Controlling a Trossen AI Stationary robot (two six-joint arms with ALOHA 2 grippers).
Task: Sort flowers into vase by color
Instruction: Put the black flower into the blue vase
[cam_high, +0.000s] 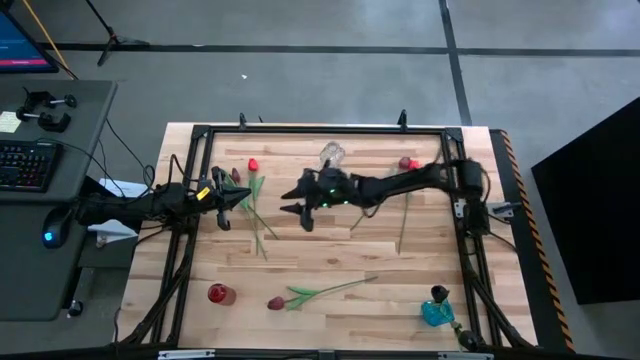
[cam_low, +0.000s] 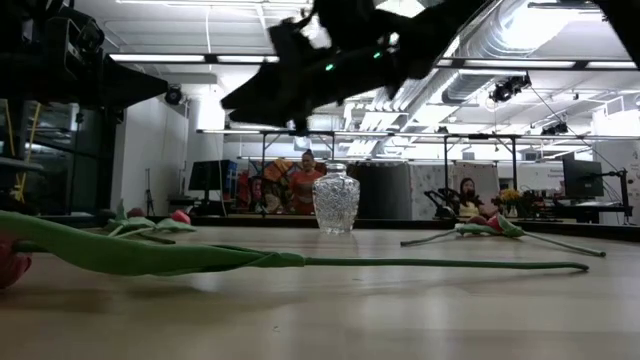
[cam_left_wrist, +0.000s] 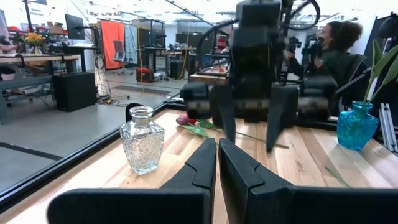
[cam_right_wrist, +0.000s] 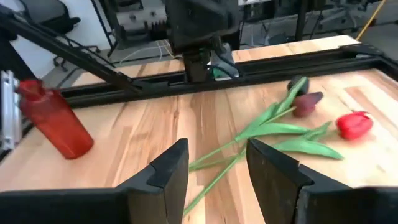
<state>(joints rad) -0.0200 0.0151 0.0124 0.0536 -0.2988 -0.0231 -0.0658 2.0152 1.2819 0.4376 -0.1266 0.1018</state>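
Right gripper (cam_right_wrist: 214, 171): fingers (cam_right_wrist: 163, 171) apart, nothing between them, hanging above the middle of the wooden surface (cam_high: 330, 265). In the right wrist view, green stems (cam_right_wrist: 217, 165) run through the gap below the fingers, so the pose reads as a lineup over a stem ahead of a pick, though I cannot tell how high it hangs. Left gripper (cam_left_wrist: 217, 165): fingers (cam_left_wrist: 199, 168) pressed together, empty, parked at the left side of the surface, apparently waiting and pointed across at the other arm. The near cluster of flowers lies just beside the left arm: a bright red tulip (cam_right_wrist: 354, 124), a maroon tulip (cam_right_wrist: 308, 102) and a darker, near-black head (cam_right_wrist: 298, 84), long thin stems crossing each other, leaves flat on the wood; the tangle could drag a neighbour along on lifting. Another red tulip (cam_high: 405, 163) lies by the right arm's base, stem trailing toward the front. A maroon tulip (cam_high: 277, 302) with a long stem lies near the front edge. Vases: a clear cut-glass vase (cam_left_wrist: 142, 140) at the far middle edge, empty as far as I can see; a red vase (cam_right_wrist: 53, 118) at front left; a blue vase (cam_left_wrist: 356, 124) at front right with a green stem or leaf rising from it, head dark, near-black. Most of the sorting is judged still undone.
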